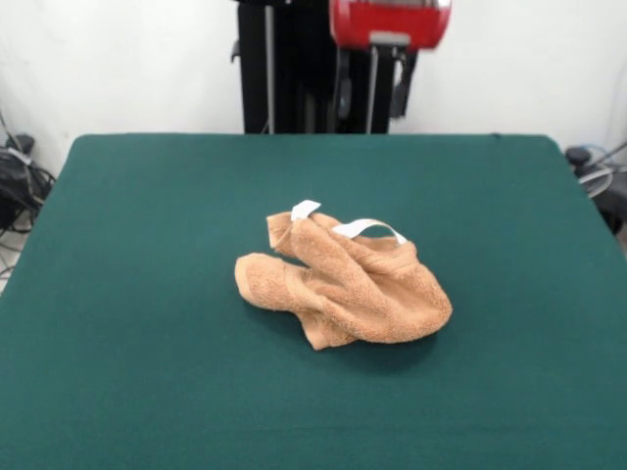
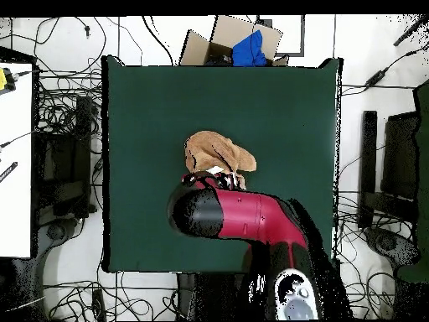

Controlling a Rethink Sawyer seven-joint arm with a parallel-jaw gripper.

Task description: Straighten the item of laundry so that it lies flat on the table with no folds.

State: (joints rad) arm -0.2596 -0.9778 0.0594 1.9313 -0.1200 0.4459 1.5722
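The item of laundry (image 1: 343,284), an orange-tan terry towel, lies crumpled in a heap near the middle of the green table (image 1: 147,245). It is bunched into thick rolls, with a white tag (image 1: 306,209) and a white loop (image 1: 367,227) sticking up on its far side. In the overhead view the towel (image 2: 219,153) sits just beyond the red and black arm (image 2: 243,214), which reaches over the table (image 2: 276,109). Only dark bits of the gripper (image 2: 204,179) peek out past the arm's end at the towel's edge. In the front view, part of the red arm (image 1: 390,22) shows at the top, well above the towel.
A cardboard box (image 2: 219,40) holding something blue (image 2: 250,49) stands off the table's far edge in the overhead view. A white desk (image 2: 17,159) is at the left, dark equipment (image 2: 394,168) at the right, and cables (image 2: 71,109) lie around the table.
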